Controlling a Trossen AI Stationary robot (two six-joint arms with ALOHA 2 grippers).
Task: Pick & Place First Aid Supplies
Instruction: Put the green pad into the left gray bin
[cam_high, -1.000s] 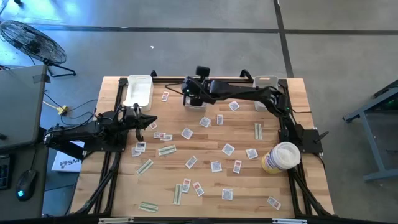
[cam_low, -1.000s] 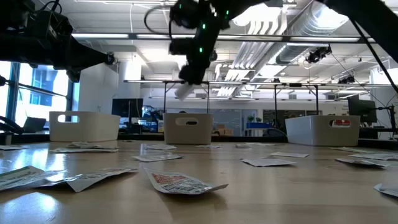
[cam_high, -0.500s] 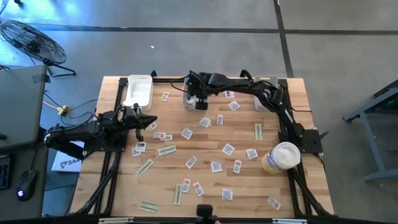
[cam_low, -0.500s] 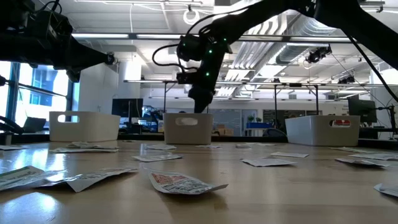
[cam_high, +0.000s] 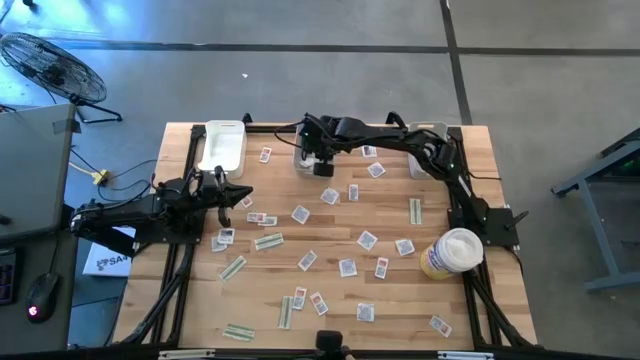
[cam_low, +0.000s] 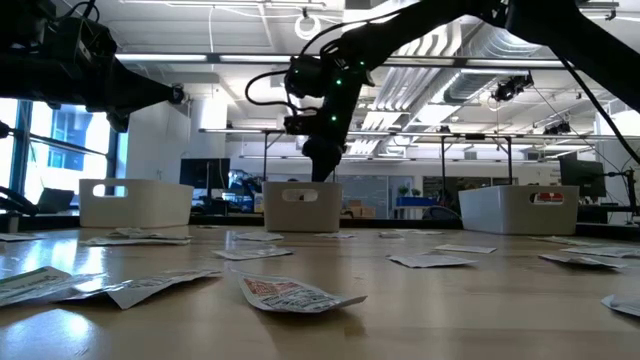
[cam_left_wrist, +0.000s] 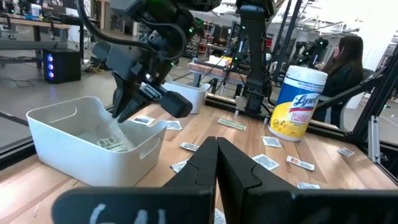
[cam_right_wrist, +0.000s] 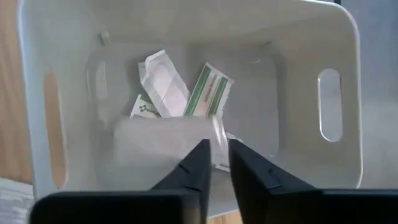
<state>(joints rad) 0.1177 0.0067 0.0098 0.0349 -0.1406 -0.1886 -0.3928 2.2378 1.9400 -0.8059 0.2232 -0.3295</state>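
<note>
Clearly, "Lysol" reads on the yellow-and-white tub (cam_left_wrist: 299, 103).

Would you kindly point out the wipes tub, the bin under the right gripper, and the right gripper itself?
wipes tub (cam_high: 452, 250), high view, on its white lid.
bin (cam_right_wrist: 348, 93), right wrist view, on its side wall beside the handle slot.
right gripper (cam_right_wrist: 217, 163), right wrist view, midway between its fingertips, above the bin.
</note>
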